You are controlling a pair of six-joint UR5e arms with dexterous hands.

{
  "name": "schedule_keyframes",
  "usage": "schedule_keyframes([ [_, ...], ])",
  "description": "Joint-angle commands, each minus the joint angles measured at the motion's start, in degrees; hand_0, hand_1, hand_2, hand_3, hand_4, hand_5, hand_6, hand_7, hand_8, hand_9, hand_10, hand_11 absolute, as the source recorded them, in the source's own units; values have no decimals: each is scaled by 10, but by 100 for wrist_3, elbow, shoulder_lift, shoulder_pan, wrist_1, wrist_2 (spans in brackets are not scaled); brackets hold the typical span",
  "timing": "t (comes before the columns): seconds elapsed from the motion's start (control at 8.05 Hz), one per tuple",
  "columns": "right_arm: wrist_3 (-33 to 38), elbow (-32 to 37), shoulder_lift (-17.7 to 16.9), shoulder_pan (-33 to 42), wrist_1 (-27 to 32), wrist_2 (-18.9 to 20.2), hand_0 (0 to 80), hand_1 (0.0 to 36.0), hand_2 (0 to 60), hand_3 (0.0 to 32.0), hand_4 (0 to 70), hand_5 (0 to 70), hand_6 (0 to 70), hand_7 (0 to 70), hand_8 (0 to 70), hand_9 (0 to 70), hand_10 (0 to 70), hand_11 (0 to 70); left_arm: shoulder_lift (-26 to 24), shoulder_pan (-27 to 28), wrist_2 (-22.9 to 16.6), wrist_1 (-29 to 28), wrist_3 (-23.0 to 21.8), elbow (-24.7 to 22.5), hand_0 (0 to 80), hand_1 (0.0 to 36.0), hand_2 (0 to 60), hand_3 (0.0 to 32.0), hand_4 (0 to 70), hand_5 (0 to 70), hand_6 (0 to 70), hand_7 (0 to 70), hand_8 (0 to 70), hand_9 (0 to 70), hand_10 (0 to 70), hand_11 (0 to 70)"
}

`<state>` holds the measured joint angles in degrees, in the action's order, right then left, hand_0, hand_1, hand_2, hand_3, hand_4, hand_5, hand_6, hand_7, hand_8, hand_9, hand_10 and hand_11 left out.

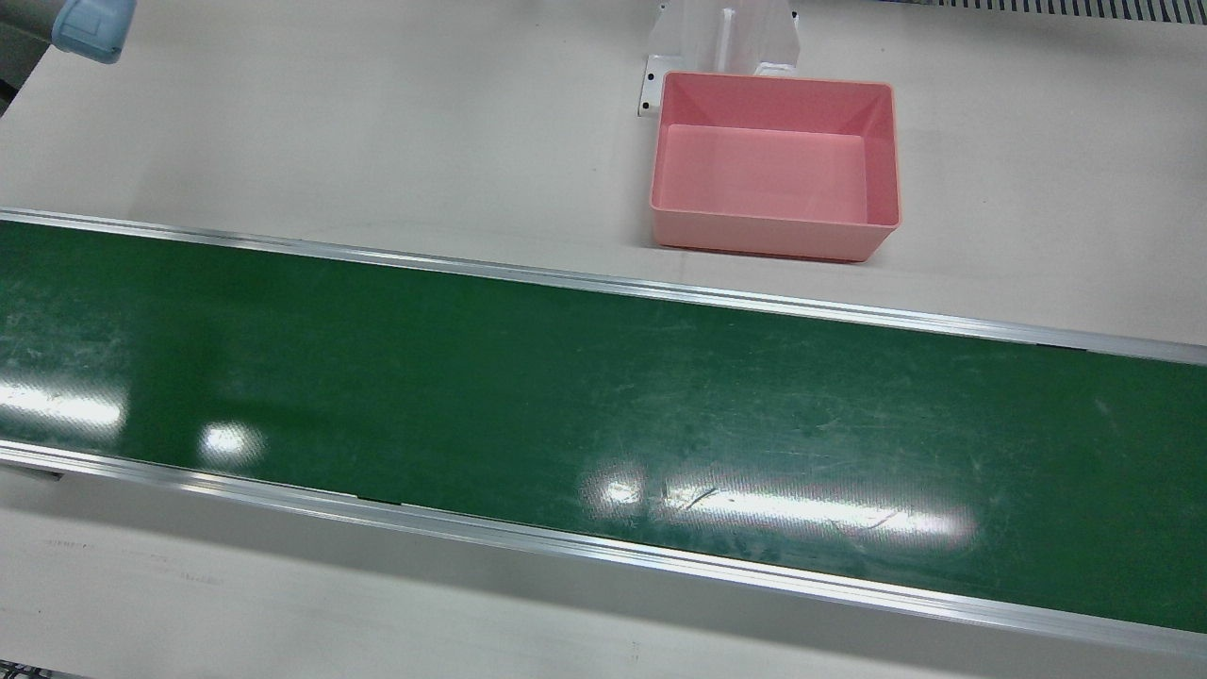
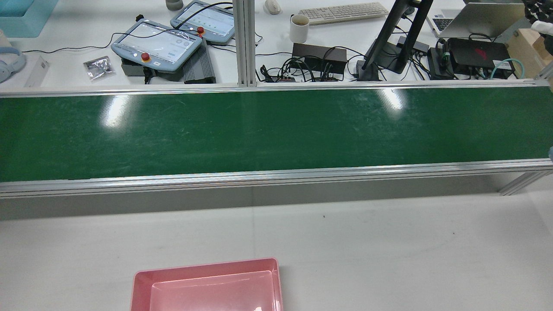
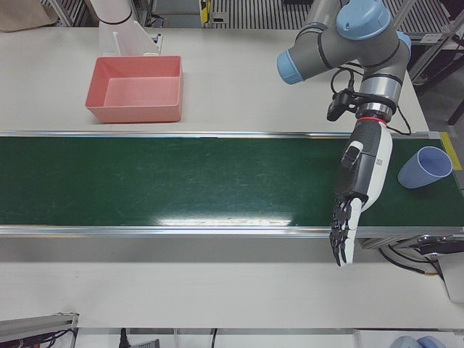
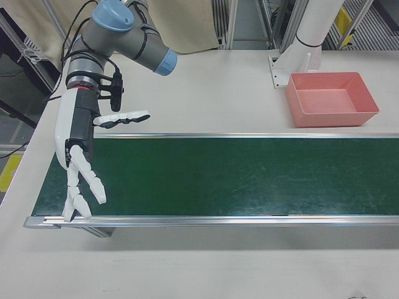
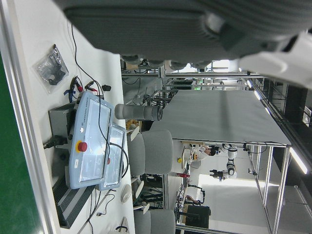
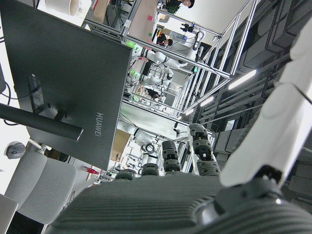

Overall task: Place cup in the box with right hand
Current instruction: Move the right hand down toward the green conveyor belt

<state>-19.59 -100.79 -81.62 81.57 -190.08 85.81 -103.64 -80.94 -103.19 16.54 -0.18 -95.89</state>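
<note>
A light blue cup sits on the green belt at its far right end in the left-front view. My left hand hangs just to the cup's left, apart from it, fingers stretched down and open. The pink box stands empty on the white table behind the belt, also seen as the pink box and the pink box. My right hand hovers over the opposite belt end, fingers spread, holding nothing. No cup shows in the right-front view.
A white arm pedestal stands right behind the box. Beyond the belt lie teach pendants, a mug, cables and a monitor stand. Aluminium rails edge the belt.
</note>
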Motion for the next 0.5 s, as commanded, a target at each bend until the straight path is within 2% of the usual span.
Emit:
schedule_keyframes([
  [0.0,-45,24,-186,-384,128,-482,421,100,44,0,0,26,27,102,0,6,0,0,1,0,0,-2,0,0,0,0,0,0,0,0,0,0,0,0,0,0],
  [0.12,-202,172,-362,-640,625,-599,417,98,49,0,0,26,17,50,0,0,0,0,1,0,0,-2,0,0,0,0,0,0,0,0,0,0,0,0,0,0],
  [0.25,-316,330,-398,-973,1274,-870,406,103,88,0,0,27,7,2,0,0,0,0,1,0,0,-2,0,0,0,0,0,0,0,0,0,0,0,0,0,0],
  [0.37,-326,410,-520,-1211,1681,-1038,404,112,124,0,0,27,0,0,0,0,0,0,1,0,0,-2,0,0,0,0,0,0,0,0,0,0,0,0,0,0],
])
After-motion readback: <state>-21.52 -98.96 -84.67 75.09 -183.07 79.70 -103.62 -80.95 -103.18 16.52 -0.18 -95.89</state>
